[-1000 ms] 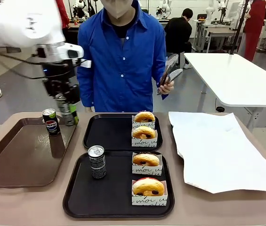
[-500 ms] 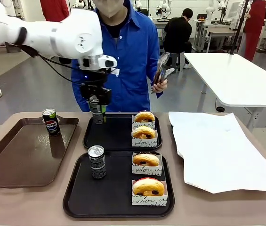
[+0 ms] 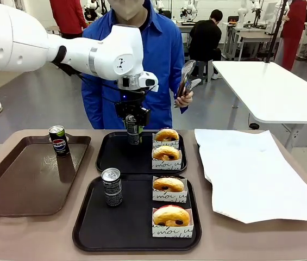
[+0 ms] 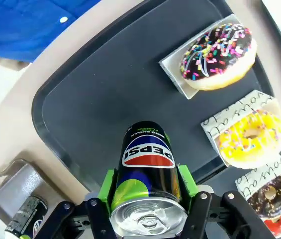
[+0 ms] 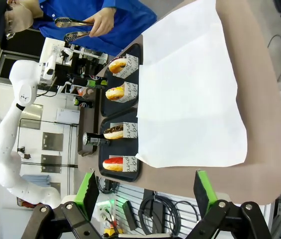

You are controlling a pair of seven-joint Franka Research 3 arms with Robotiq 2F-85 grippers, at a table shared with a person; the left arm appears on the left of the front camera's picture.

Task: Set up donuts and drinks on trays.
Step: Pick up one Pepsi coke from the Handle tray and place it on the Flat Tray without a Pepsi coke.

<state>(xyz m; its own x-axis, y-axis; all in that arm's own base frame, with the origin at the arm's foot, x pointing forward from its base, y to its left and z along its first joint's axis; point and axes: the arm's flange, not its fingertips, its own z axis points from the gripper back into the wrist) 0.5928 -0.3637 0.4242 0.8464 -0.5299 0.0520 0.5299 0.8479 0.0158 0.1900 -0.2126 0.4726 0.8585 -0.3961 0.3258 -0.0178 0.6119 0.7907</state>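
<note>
My left gripper [image 3: 133, 134] is shut on a black Pepsi drink can [image 3: 132, 125], held upright just above the far black tray [image 3: 115, 157]. In the left wrist view the can [image 4: 147, 159] sits between the green pads [image 4: 107, 184] over the bare part of that tray [image 4: 95, 99]. Two sleeved donuts [image 3: 167, 135] [image 3: 166, 153] stand on the far tray's right side. The near black tray [image 3: 88, 223] holds a grey patterned can [image 3: 111, 186] and two donuts [image 3: 168, 184] [image 3: 170, 216]. My right gripper [image 5: 145, 195] is open and holds nothing, off beyond the white paper.
A brown tray [image 3: 23, 185] at the left carries another Pepsi can [image 3: 59, 140]. A large white paper sheet [image 3: 251, 174] covers the table's right side. The person in blue stands at the far edge holding tongs [image 3: 188, 81] above the far tray's right end.
My left arm has carried the can rightward from above the brown tray to above the far black tray. The person's tongs shifted slightly left.
</note>
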